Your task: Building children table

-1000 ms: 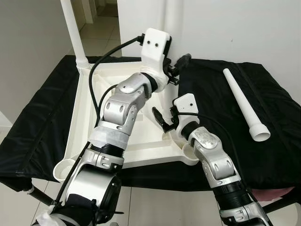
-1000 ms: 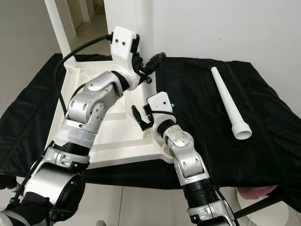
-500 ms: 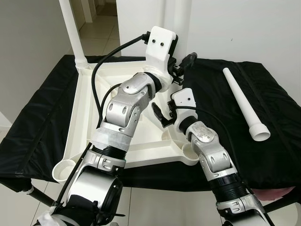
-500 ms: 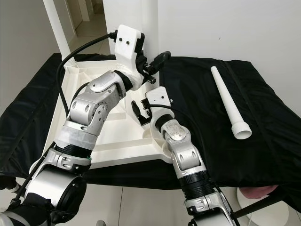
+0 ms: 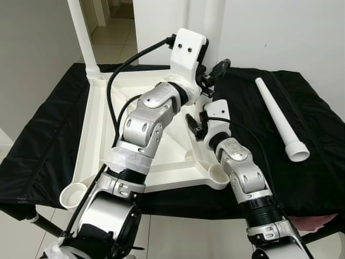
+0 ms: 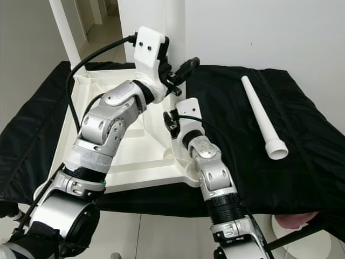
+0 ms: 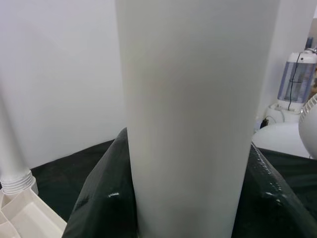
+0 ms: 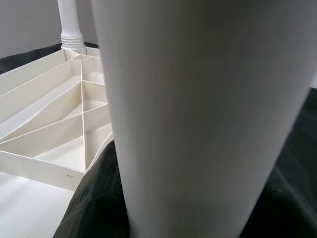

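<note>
The white table top (image 5: 102,124) lies upside down on a black cloth. One white leg (image 5: 81,32) stands in its far left corner. A second leg (image 5: 213,21) is held upright off the far right corner, and my left gripper (image 5: 213,73) is shut on it, one black finger curling round its right side. My right gripper (image 5: 195,125) is closed just below, round that leg. This leg looms close in the left wrist view (image 7: 188,124) and the right wrist view (image 8: 198,114). A third leg (image 5: 277,116) lies loose on the cloth to the right.
Open round sockets sit at the table top's near right corner (image 5: 218,175) and near left corner (image 5: 73,194). The black cloth (image 5: 312,135) drapes over the edges of the stand. A wall rises right behind. An air purifier (image 7: 297,74) stands on the floor beyond.
My left gripper has shifted right with the leg it holds, and the leg's top has moved right too. My right gripper has moved from over the table top's ribs towards the leg's base.
</note>
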